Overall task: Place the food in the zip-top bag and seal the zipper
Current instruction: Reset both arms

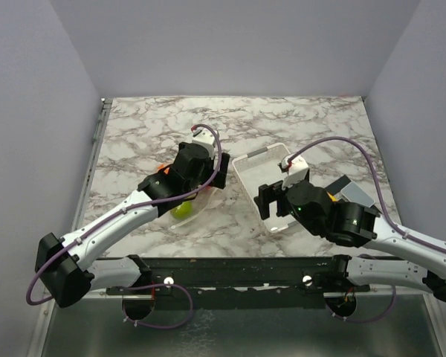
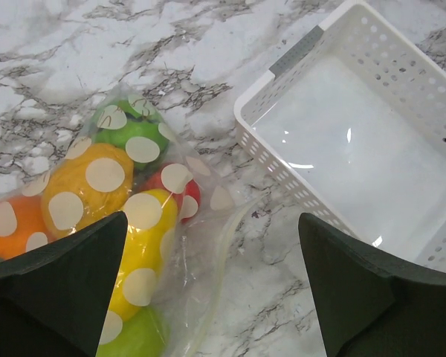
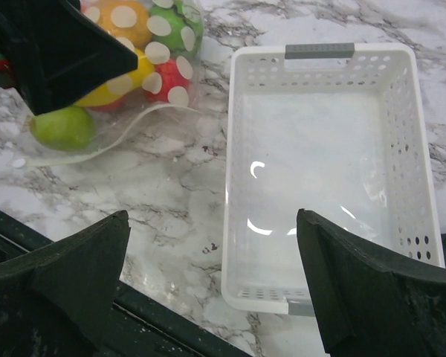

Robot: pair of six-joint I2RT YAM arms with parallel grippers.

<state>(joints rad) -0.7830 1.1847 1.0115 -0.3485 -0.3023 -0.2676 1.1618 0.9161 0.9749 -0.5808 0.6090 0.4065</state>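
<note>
Inside the zip-top bag [image 2: 199,256], food [image 2: 104,181]

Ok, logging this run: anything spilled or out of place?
Nothing spilled: the glossy toy fruits sit inside the clear crinkly plastic bag beside the empty white slotted basket. Only its zipper edge bows; sealed or not, I cannot tell.

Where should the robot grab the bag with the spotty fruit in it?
Probably the flat, empty plastic by the zipper, not the lumpy part of the zip-top bag where the toy fruits bunch up. Come down from the side facing the white basket: that edge lies thin on the table, so it looks easy to pinch.
</note>
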